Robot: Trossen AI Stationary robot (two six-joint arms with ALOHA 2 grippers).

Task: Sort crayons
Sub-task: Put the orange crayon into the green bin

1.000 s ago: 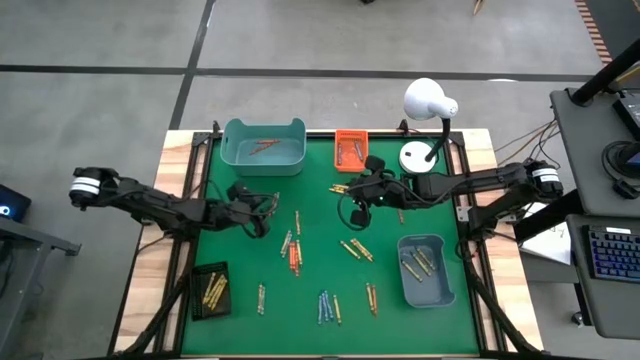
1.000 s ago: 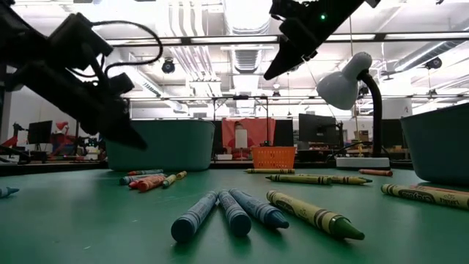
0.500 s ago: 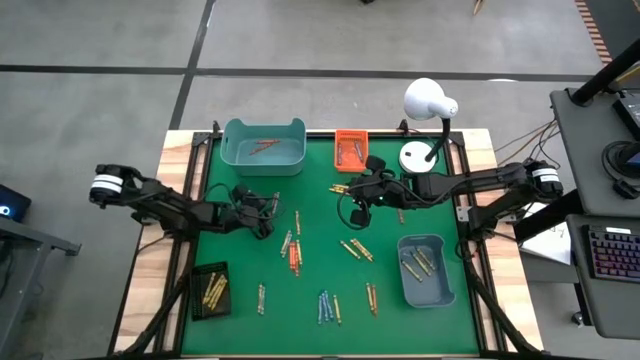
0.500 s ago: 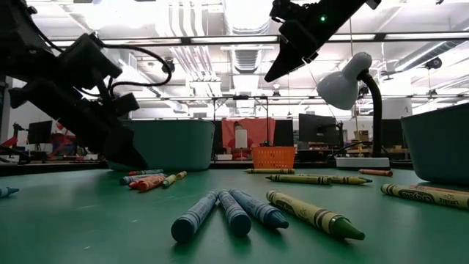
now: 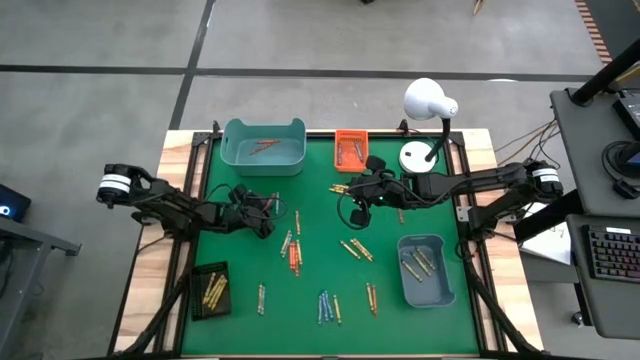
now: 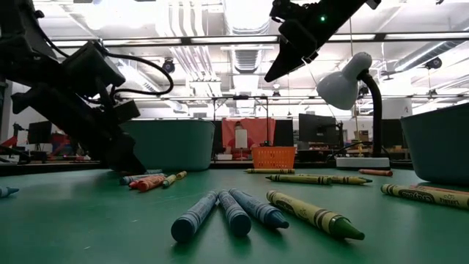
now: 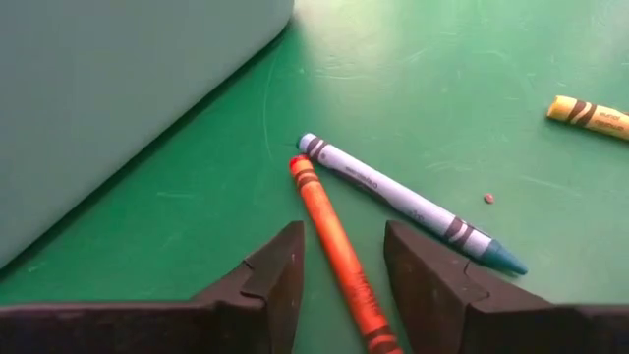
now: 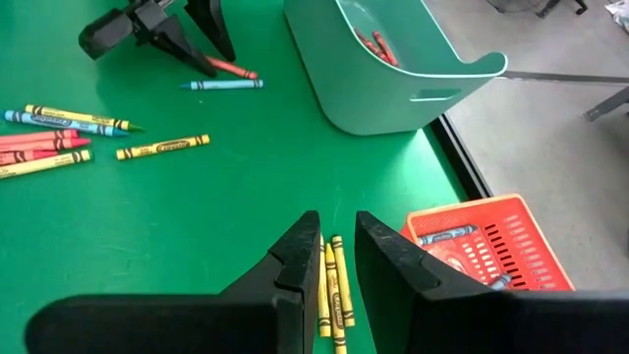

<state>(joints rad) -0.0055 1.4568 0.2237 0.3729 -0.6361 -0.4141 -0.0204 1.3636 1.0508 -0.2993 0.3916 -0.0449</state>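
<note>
Between the two dark fingers of the left hand [image 7: 342, 285] lay a thin orange crayon [image 7: 339, 251], flat on the green worktop [image 7: 442, 88]. The fingers stood open on either side of it and were not closed on it. Touching the orange crayon's far tip, a light blue paper-wrapped crayon [image 7: 408, 202] lay at an angle, and a yellow crayon [image 7: 590, 116] lay well apart from both. Just beside that hand stood the tall teal plastic bin [image 5: 263, 146], with a few red crayons inside [image 5: 263, 146].

Past the left hand, toward the worktop's middle, more loose crayons [image 5: 292, 250] lay scattered in red, yellow, blue and green, with a small blue cluster [image 5: 325, 305] near the front edge. From the level camera, three blue crayons [image 6: 227, 211] and a green one [image 6: 315, 214] lay closest.

Higher above the worktop hung the right hand [image 8: 337, 258], its fingers a narrow gap apart and gripping nothing. Below it lay three yellow crayons [image 8: 334, 285] side by side. Beside that hand sat a small orange mesh basket [image 8: 486, 241] holding crayons. Nearer the right arm's base stood a white desk lamp [image 5: 428, 100], and a grey-blue tray [image 5: 425, 270] with yellow crayons. A small black tray [image 5: 211, 290] with gold crayons sat near the left arm's front corner.
</note>
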